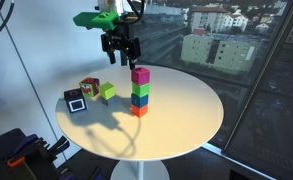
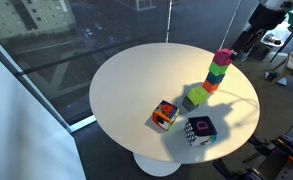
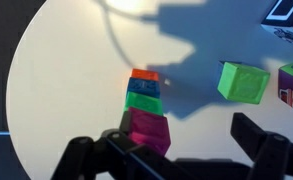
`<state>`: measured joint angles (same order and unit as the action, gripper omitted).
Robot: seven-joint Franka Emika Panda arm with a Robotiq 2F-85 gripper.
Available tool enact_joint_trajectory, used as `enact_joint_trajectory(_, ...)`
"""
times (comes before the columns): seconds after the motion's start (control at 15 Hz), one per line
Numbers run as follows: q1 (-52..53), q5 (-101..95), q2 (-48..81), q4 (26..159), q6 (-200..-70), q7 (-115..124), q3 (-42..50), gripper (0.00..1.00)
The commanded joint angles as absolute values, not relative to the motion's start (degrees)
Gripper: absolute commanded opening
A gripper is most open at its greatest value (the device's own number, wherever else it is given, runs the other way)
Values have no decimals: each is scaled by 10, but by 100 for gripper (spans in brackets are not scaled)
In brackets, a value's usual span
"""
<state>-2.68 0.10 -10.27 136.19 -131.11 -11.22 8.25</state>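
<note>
Magenta was the top of the stack of four cubes (image 1: 139,92) that your fingers (image 3: 270,150) hung over. The magenta cube (image 1: 140,75) sat on a green one (image 1: 139,88), then a blue one (image 1: 139,99), with an orange cube (image 1: 138,110) at the bottom resting on the white round table (image 1: 191,115). You had the fingers spread wide with nothing between them, and in an exterior view they were above the stack and clear of it. In the wrist view the magenta cube showed in the gap between the two fingers, closer to the one at the left of the picture, and the tower looked upright with its cubes only slightly out of line.

Four loose cubes lay on the table apart from the stack. A green cube (image 1: 107,92) on top of a dark one was the nearest to it. Just beside that stood a multicoloured cube (image 1: 90,87), and a black-and-white cube (image 1: 75,101) was a little farther out, near the table's edge. None of the four touched the stack. The arm's shadow (image 3: 146,30) fell across the tabletop beyond the orange cube in the wrist view.
</note>
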Motion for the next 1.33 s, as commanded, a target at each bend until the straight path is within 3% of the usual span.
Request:
enact_joint_trajectory(0.0,-39,-11,-68,1312,-1273,-77,72,100)
enact_joint_trajectory(1.27,-45,-43,43,1205,-1223,29,72,100)
